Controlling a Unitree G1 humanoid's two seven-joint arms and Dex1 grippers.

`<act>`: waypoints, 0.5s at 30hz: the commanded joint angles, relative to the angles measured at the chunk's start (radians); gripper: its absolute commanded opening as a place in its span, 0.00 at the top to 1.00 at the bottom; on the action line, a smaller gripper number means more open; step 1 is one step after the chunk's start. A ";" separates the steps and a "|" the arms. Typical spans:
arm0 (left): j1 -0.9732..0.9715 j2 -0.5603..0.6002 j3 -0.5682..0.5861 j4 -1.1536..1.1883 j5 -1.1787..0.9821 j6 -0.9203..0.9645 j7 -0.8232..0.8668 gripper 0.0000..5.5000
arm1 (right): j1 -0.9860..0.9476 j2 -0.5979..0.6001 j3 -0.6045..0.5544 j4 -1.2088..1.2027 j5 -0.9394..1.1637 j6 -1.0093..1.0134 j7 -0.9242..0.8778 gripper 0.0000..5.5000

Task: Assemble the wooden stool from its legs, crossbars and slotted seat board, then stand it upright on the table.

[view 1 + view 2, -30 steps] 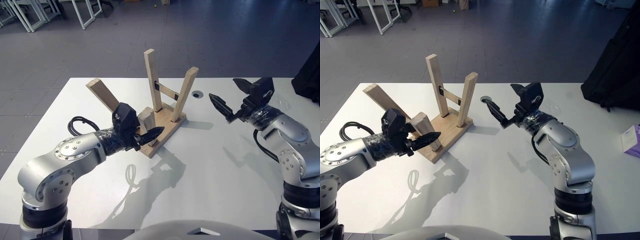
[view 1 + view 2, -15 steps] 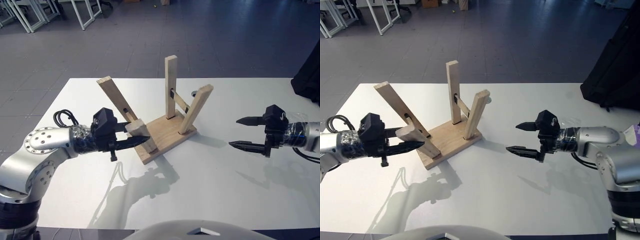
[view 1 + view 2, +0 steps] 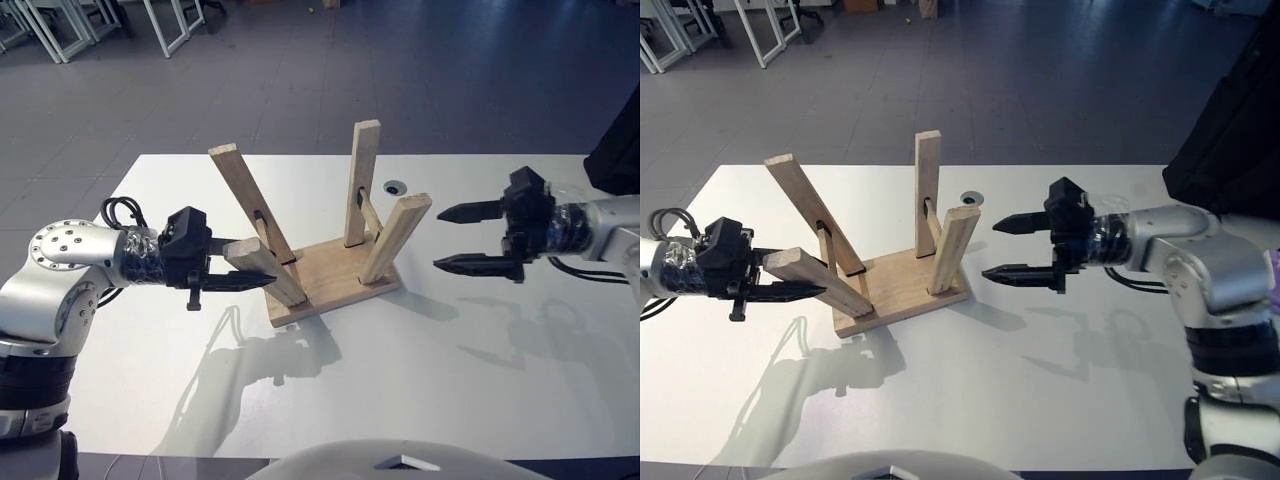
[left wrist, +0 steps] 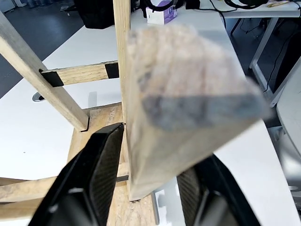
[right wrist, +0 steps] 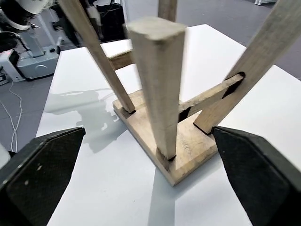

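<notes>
Right now the stool (image 3: 330,270) sits upside down on the white surface (image 3: 450,360): seat board (image 3: 905,292) flat on it, 4 legs sticking up.

Left tool (image 3: 248,265) is clenched on the near-left leg (image 3: 270,275), one finger (image 4: 106,160) each side, close to the leg's free end. That leg tilts hard twd the left arm, much lower than the rest. Rear-left leg (image 3: 240,195) also leans left. Rear-right leg (image 3: 362,170) is approx upright. Near-right leg (image 3: 398,235) leans a bit to the right.

A crossbar (image 4: 80,73) w/ black ends joins 2 legs on the far side of the gripped one. Another crossbar (image 5: 209,96) links 2 legs in right wrist view.

Right tool (image 3: 440,238) is released, fingers spread wide, one above the other, tips aimed at the stool. It hangs above the surface, near the near-right leg but apart from it.

Round grommet hole (image 3: 396,186) in the surface just behind the stool. Black cable loop (image 3: 118,212) by the left arm.
</notes>
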 commanded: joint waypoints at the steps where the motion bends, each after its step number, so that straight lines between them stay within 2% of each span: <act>1: -0.043 -0.009 -0.027 0.022 0.027 -0.026 -0.015 0.67 | -0.100 0.083 0.063 0.127 -0.068 -0.061 0.016 0.10; 4: -0.054 -0.016 -0.050 0.036 0.042 -0.045 -0.023 0.67 | -0.113 0.121 0.061 0.110 -0.038 -0.027 0.027 0.10; 15: -0.063 -0.028 -0.063 0.059 0.089 -0.072 -0.010 0.67 | -0.103 0.175 0.085 0.073 -0.001 0.061 0.046 0.45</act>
